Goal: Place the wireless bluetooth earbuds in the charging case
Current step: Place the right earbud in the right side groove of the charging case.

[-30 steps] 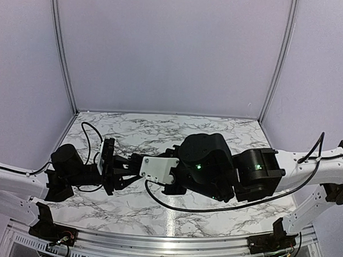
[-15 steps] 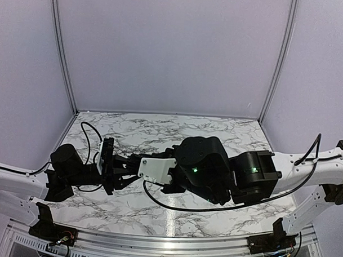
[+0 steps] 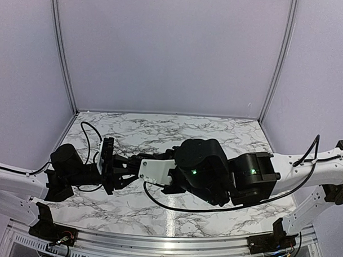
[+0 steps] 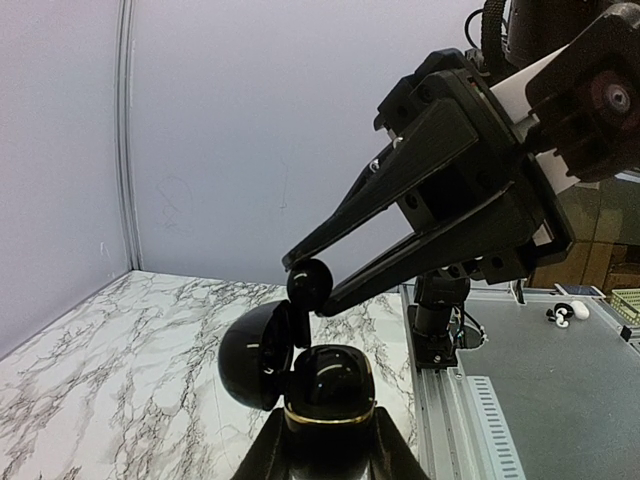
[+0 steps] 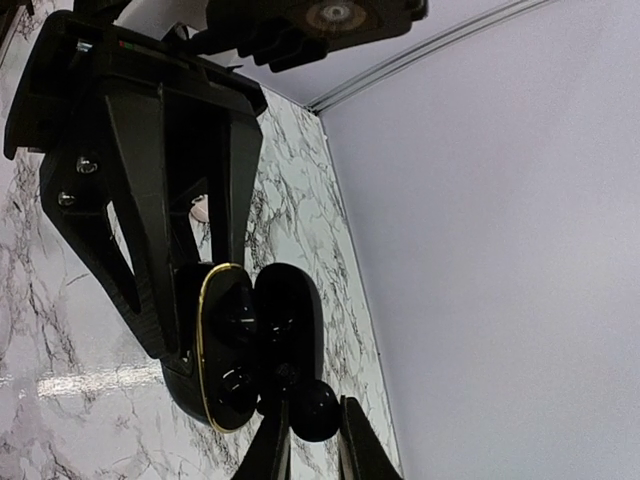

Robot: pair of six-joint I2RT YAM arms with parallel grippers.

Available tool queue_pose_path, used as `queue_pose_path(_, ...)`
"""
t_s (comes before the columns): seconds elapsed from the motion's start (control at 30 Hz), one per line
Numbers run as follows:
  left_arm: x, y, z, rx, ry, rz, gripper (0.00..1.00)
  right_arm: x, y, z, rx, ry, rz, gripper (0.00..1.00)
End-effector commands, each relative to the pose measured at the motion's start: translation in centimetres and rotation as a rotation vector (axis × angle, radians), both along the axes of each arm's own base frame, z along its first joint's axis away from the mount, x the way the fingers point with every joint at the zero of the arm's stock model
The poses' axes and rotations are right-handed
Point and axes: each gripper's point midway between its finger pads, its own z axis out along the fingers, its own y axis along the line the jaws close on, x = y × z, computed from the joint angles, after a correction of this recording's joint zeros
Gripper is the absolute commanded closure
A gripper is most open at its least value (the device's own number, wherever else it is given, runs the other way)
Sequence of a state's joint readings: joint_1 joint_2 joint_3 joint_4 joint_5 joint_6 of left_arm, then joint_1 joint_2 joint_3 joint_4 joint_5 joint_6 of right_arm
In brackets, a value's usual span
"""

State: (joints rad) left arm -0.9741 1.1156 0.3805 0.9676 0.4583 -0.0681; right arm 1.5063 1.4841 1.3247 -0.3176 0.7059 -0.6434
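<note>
1 black earbud [image 4: 310, 283] pinched between the right gripper [image 5: 313, 428] fingertips, just above the open well side of the glossy black, gold-rimmed charging case [image 4: 325, 385], lid [image 4: 252, 355] swung open, case clamped by the left gripper [image 4: 328, 440], both raised over the marble table [image 3: 216, 133]

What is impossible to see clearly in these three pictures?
Left wrist: the rim of the charging case hides its wells.
Right wrist: the case's inside is too dark to show a second earbud.
Top external: the right arm covers the case and the held earbud.
</note>
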Motion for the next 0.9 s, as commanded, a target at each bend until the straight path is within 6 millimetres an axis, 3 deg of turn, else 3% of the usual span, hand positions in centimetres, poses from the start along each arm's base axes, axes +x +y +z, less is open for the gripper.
queue_pose_path(0.0, 0.1, 0.3, 2.7, -0.071, -0.043, 0.007, 1.0, -0.3, 1.0, 0.4, 0.029, -0.011, 0.008, 0.96)
queue_pose_path(0.23, 0.0, 0.4, 2.7, -0.073, -0.045, 0.013, 1.0, -0.7, 1.5, 1.0, 0.052, 0.003, 0.032, 0.96)
queue_pose_path(0.87, 0.1, 0.5, 2.8, -0.075, -0.047, 0.017, 1.0, -1.3, 0.5, 0.9, 0.058, 0.021, 0.032, 0.96)
